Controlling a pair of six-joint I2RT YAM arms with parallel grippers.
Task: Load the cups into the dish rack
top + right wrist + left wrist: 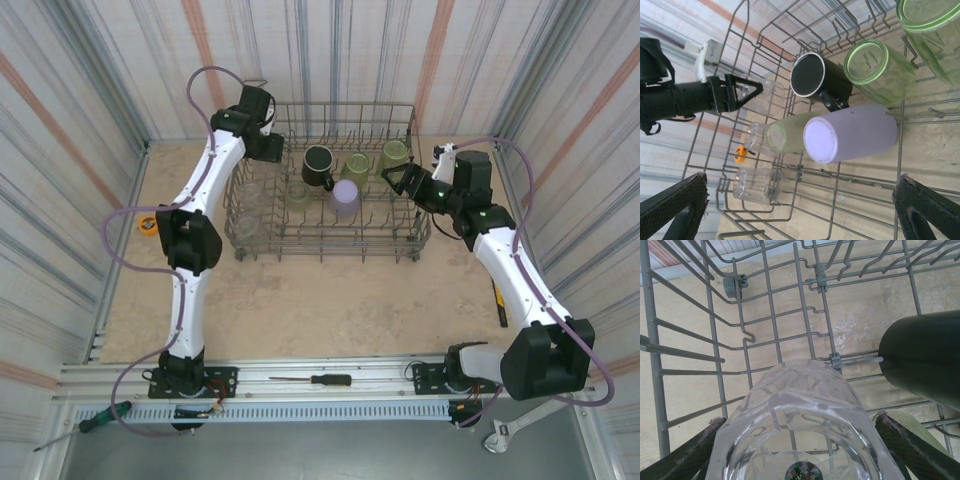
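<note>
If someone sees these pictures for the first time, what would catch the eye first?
The grey wire dish rack at the far middle of the table draws the eye, with a black mug, a lavender cup and green tumblers inside. The left fingers reach into its far left part with a clear cup between them, while the right fingers stand wide open at the rack's right side.
</note>
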